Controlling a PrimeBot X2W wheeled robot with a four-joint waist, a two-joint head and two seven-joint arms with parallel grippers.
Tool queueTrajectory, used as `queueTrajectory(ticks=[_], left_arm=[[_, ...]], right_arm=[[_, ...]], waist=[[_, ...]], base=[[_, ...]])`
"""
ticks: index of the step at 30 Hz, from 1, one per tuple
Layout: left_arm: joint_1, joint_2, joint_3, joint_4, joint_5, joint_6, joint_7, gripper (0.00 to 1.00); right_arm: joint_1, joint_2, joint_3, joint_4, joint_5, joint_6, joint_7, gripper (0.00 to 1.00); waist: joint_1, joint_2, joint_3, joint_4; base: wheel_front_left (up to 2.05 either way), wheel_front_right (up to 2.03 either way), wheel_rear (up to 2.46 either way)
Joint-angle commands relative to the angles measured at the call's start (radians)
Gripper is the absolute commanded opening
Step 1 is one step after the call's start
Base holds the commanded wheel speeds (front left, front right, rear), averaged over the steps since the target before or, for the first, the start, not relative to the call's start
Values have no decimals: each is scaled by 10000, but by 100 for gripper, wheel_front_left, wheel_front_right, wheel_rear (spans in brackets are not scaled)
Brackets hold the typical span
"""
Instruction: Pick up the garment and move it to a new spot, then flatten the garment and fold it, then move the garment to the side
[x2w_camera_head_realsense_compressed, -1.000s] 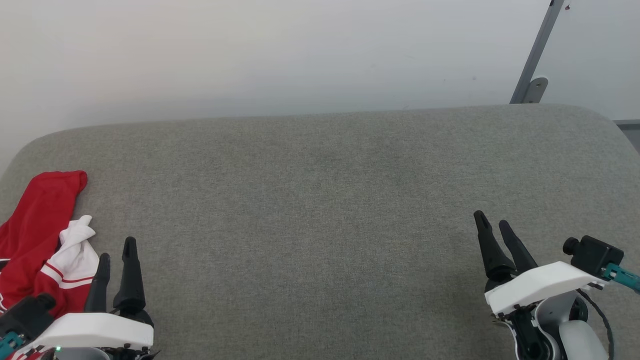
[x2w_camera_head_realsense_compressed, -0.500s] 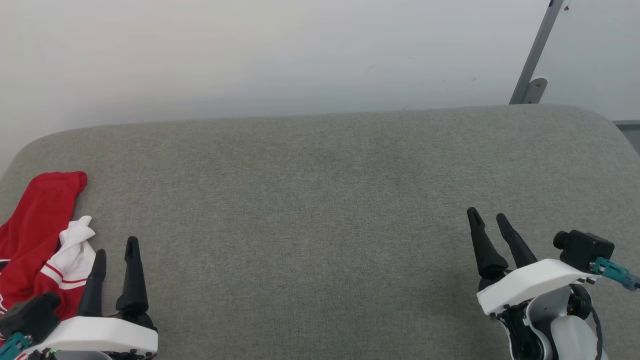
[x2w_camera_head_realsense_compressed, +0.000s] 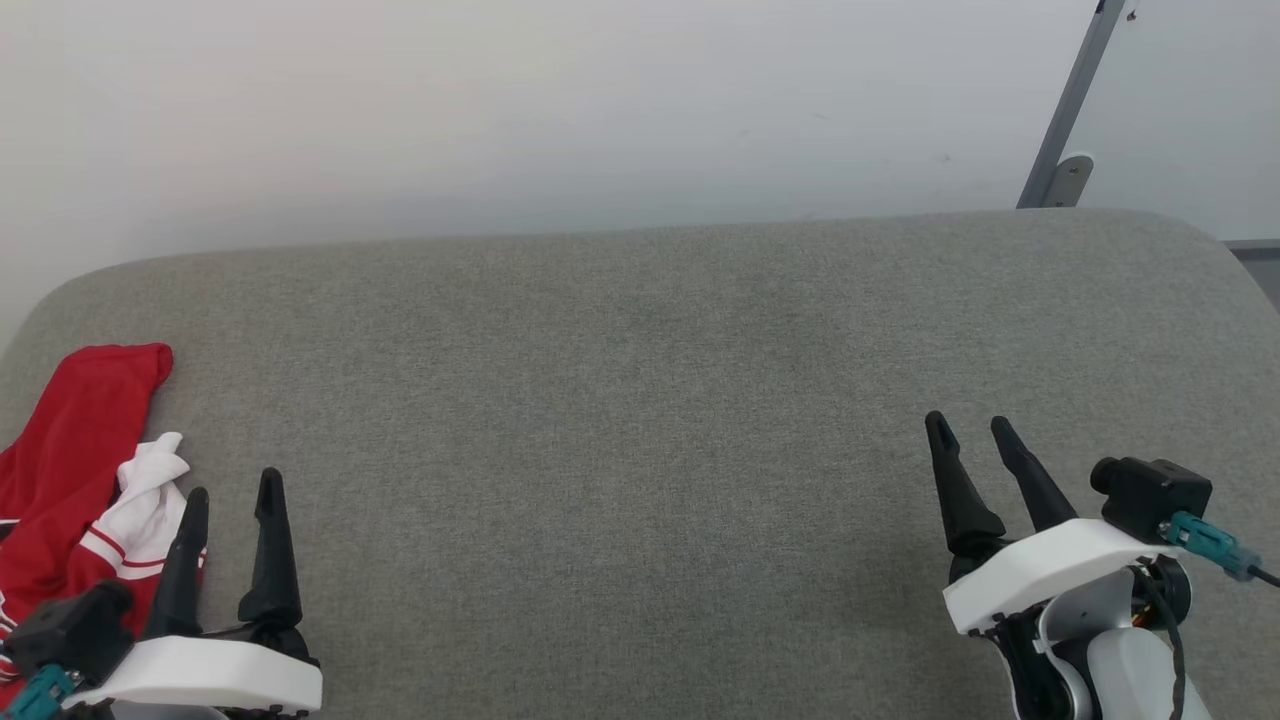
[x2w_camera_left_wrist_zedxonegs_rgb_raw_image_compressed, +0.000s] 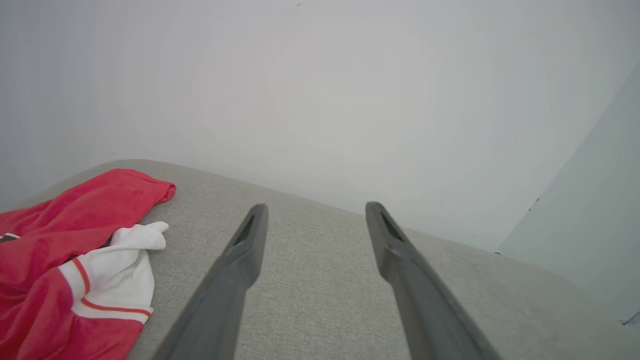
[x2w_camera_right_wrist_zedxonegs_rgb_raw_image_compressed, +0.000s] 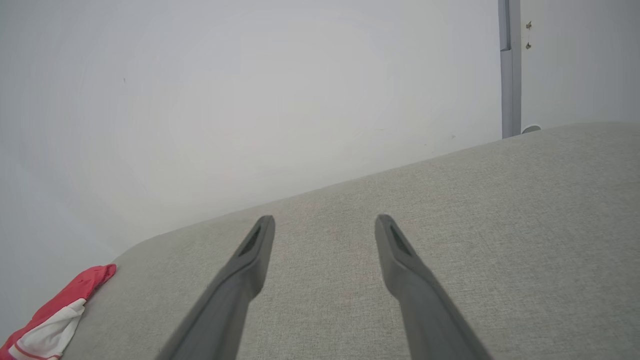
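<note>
A rumpled red-and-white garment (x2w_camera_head_realsense_compressed: 70, 440) lies at a rounded corner of the woven grey bench (x2w_camera_head_realsense_compressed: 640, 400). Left gripper (x2w_camera_head_realsense_compressed: 232, 482) and right gripper (x2w_camera_head_realsense_compressed: 968, 419) gape, empty.

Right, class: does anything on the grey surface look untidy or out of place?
The garment lies crumpled at the grey surface's far left edge, a white sleeve bunched over the red body. Nothing else looks odd.

Garment (x2w_camera_head_realsense_compressed: 70, 450) runs off the left edge; left tool (x2w_camera_head_realsense_compressed: 232, 482) covers some sleeve.
</note>
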Motion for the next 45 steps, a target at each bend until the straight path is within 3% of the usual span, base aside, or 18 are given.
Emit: queueTrajectory(ticks=[1,33,45], left_arm=[[95,83,-19,-110,199,-29,-91,100],[229,356,-216,-222,2401,-126,-702,100],[198,338,-293,-144,2279,-126,-696,100]], right_arm=[[-163,12,39,-98,-215,18,-95,100],[-281,45,192,-158,-2594,12,-648,100],[-269,51,37,-170,-2694,12,-673,100]], waist=[[0,0,2,4],[0,0,-5,-36],[0,0,16,-26]], base=[[0,0,0],[0,0,0],[0,0,0]])
